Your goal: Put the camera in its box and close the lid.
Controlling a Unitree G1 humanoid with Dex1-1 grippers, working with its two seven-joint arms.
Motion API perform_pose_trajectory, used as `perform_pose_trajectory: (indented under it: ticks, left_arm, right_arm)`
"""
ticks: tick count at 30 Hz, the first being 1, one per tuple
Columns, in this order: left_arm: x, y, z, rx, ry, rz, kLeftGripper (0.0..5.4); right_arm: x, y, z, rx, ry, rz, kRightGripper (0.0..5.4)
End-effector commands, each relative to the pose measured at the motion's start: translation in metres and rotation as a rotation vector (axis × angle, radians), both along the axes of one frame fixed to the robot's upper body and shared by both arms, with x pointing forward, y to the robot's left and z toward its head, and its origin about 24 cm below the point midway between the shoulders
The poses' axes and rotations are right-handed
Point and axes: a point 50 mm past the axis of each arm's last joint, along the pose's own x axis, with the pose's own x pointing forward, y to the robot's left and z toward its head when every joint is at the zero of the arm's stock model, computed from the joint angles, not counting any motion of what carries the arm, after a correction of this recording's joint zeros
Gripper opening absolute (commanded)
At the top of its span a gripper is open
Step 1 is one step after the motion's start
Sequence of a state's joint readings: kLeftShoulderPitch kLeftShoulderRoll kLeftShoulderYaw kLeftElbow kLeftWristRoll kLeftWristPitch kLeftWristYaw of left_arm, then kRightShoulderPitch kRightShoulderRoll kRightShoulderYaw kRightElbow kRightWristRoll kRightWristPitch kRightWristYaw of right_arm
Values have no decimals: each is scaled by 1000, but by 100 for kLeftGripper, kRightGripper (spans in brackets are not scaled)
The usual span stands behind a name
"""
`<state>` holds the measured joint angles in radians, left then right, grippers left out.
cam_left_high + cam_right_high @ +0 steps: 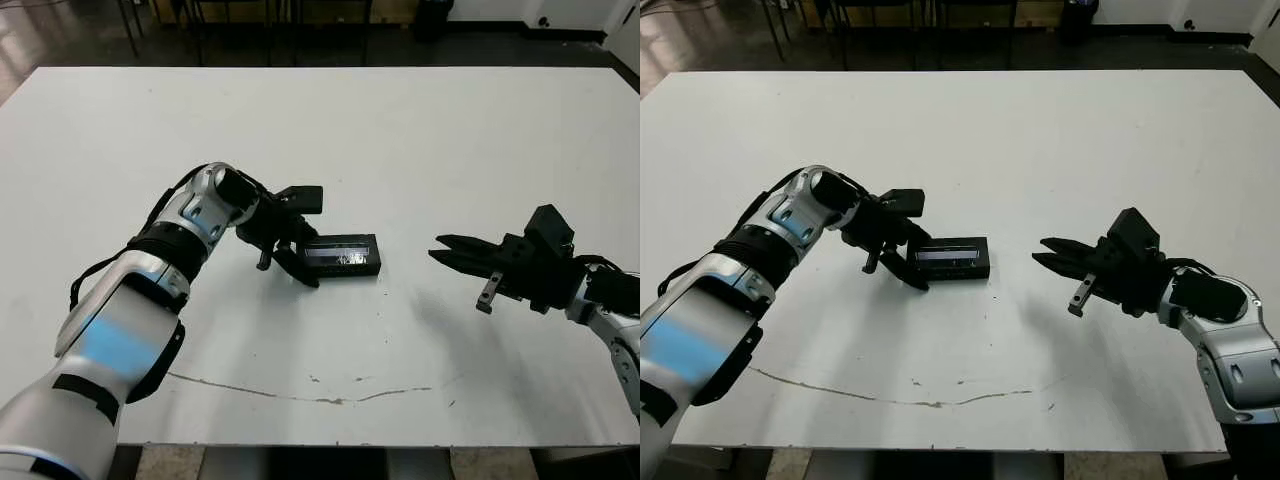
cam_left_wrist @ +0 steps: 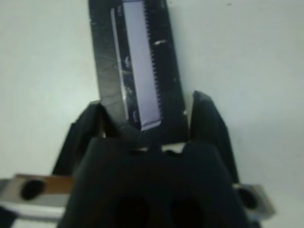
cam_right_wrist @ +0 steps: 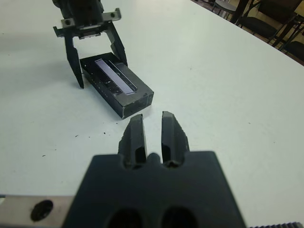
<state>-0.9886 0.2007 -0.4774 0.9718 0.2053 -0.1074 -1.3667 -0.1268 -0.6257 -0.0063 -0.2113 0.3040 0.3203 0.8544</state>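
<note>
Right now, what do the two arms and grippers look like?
Both arms have glossy silver-white shells with black joint bands and black cables looped beside them. The left gripper and right gripper each have a black body, two tapered black fingers, and a small silver bracket with a hole.

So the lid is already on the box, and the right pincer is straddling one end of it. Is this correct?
Not quite. The lid is on the box, but the pincer straddling its end is the left pincer. The right pincer hangs apart from the box, as the left eye view shows.
</note>
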Motion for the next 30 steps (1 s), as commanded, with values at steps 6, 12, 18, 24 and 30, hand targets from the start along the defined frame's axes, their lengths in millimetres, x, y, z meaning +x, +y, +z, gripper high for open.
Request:
perform_pose_trajectory:
  ticks: [6, 12, 18, 24, 30]
  left_arm:
    - [-8, 33, -10, 102, 28, -34, 438]
    - [-13, 71, 3, 95, -15, 1, 539]
    - [-17, 105, 18, 34, -109, 135, 539]
    - [-26, 120, 28, -357, -480, 671, 525]
    - [-46, 79, 32, -733, -651, 1026, 400]
  right_arm:
    - [-2, -1, -7, 11, 36, -14, 0]
    - [-1, 0, -6, 9, 45, -14, 0]
    - [4, 4, -8, 34, 25, 12, 0]
    - [9, 6, -9, 67, 21, 17, 0]
    - [20, 3, -6, 64, 0, -40, 0]
